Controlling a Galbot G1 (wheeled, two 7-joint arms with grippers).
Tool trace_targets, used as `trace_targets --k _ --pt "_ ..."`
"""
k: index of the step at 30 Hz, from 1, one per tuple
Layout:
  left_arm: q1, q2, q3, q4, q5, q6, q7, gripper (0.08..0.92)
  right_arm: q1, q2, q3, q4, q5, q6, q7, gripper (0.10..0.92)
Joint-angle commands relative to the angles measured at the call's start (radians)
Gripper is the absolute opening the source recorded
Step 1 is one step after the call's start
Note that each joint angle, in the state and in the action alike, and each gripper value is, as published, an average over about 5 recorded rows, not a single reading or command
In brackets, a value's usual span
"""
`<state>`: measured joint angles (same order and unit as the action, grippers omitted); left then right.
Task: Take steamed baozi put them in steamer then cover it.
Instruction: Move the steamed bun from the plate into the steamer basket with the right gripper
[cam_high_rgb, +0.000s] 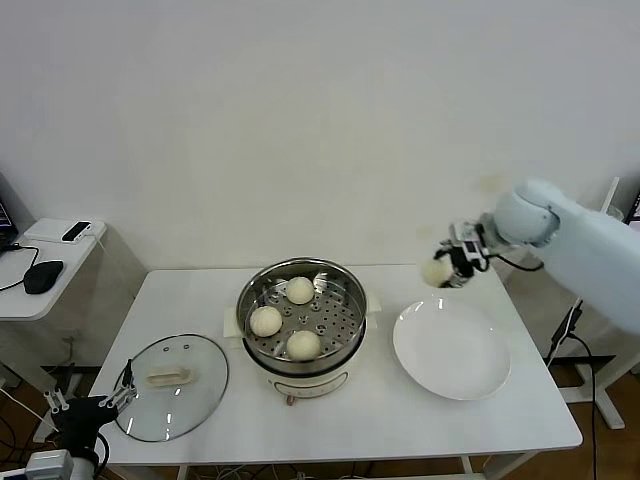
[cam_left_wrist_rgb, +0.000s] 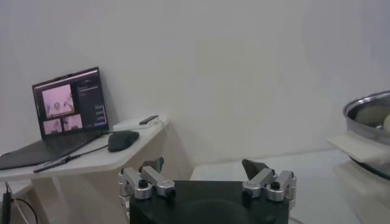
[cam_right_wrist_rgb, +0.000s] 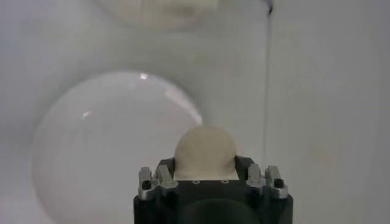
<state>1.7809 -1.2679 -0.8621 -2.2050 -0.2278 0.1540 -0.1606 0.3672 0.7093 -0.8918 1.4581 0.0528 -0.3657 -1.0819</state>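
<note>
From the head view I see my right gripper (cam_high_rgb: 447, 268) pinching a smooth, round cream-white steamed baozi (cam_high_rgb: 436, 271) between its jaws, above the flat white plate (cam_high_rgb: 452, 350); being round, it shows no long axis. Three more sit in the shiny round steel steamer (cam_high_rgb: 301, 318).

Left wrist view: my left gripper (cam_left_wrist_rgb: 207, 176) hangs idle, jaws spread.

Right wrist view: the bun (cam_right_wrist_rgb: 205, 152) bulges beyond the jaws.

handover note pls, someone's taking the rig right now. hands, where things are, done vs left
Right hand: shut on the fourth baozi, held in the air above the far edge of the white plate, which has no buns on it.
Left hand: open, idle at the table's near left corner, beside the cover.
Steamer: mid-table, uncovered, three baozi on its perforated tray.
Cover: lying flat on the table left of the steamer, handle up.
Done: three buns in, fourth picked up.
Left: carry the fourth into the steamer, release, then set the cover on.
</note>
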Motion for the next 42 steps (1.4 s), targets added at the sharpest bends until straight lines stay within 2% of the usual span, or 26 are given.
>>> trace_targets --k 1,8,14,25,42 --pt "-0.002 -0.002 -0.001 0.000 0.002 0.001 -0.001 0.823 0.269 0.182 -0.230 0.080 0.250 -0.126 0.054 0.619" --pt "-0.002 -0.010 -0.005 -0.003 0.007 0.002 0.000 0.823 0.218 0.356 -0.236 0.013 0.322 -0.175 0.104 0.619" --pt "-0.004 -0.019 -0.015 -0.008 0.008 0.002 0.000 0.823 0.134 0.436 -0.248 -0.053 0.330 -0.210 0.138 0.619" --pt "-0.006 -0.029 -0.022 -0.012 0.012 0.002 0.000 0.823 0.019 0.460 -0.258 -0.123 0.276 -0.258 0.173 0.619" --pt "-0.009 -0.025 -0.024 0.002 0.013 0.000 0.000 0.823 -0.032 0.455 -0.244 -0.169 0.199 -0.240 0.166 0.628"
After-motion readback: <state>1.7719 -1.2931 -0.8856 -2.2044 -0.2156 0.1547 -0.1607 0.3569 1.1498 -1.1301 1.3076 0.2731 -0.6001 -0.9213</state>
